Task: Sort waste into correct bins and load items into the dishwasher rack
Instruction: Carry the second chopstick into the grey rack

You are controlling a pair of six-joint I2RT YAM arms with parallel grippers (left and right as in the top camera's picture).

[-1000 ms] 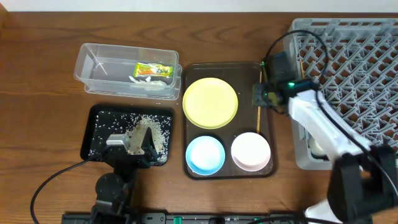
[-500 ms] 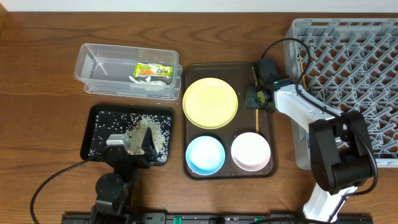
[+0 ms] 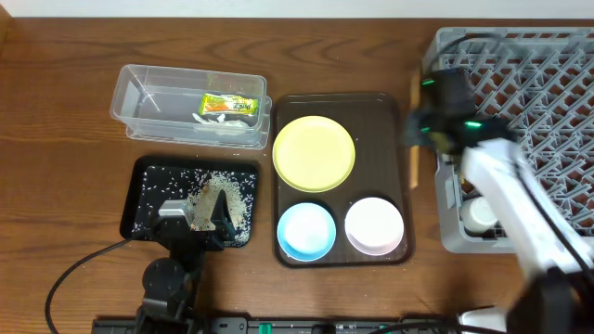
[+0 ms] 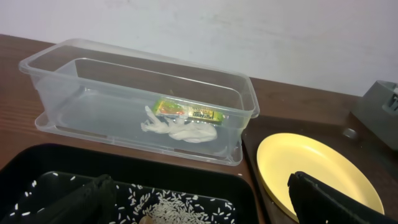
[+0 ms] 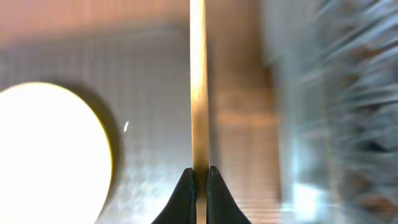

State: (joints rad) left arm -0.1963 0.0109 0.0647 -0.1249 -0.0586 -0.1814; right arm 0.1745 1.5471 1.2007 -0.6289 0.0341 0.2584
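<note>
Hard-to-see stuff first. My right wrist view is smeared all over. The large grey plastic lattice crate (image 5: 336,93) is just a streaky mass on the right of the frame. The round yellow plate (image 5: 50,149) is a washed-out pale disc at lower left. From overhead, the right claw's fingers are tucked under the arm's own wrist, so I can't read them there. The wrist cam sorts it out though: the right claw (image 5: 198,180) is pinched together on a thin wooden chopstick (image 5: 198,81), with a fingertip against each side.

That chopstick runs straight up the wrist frame from the fingertips, and the top edge cuts off its far end. Overhead it's a blurry tan streak running up-down in the frame. It sits between the right edge of the flat brown serving tray (image 3: 371,121) and the crate's left wall. I can only make out one stick.

The left claw (image 4: 199,186) is spread wide over the shallow black rectangular tray (image 3: 148,170), which holds the loose white rice crumbs (image 3: 223,193). The bottom of its wrist frame crops both fingers.

The small green-and-orange snack wrapper (image 3: 229,105) is in the clear rectangular plastic tub (image 3: 125,97) at upper left overhead. Next to it is something white and crumpled I can't identify. The light blue bowl (image 3: 306,230) and white bowl (image 3: 374,225) sit side by side on the brown tray, below the plate in the frame.
</note>
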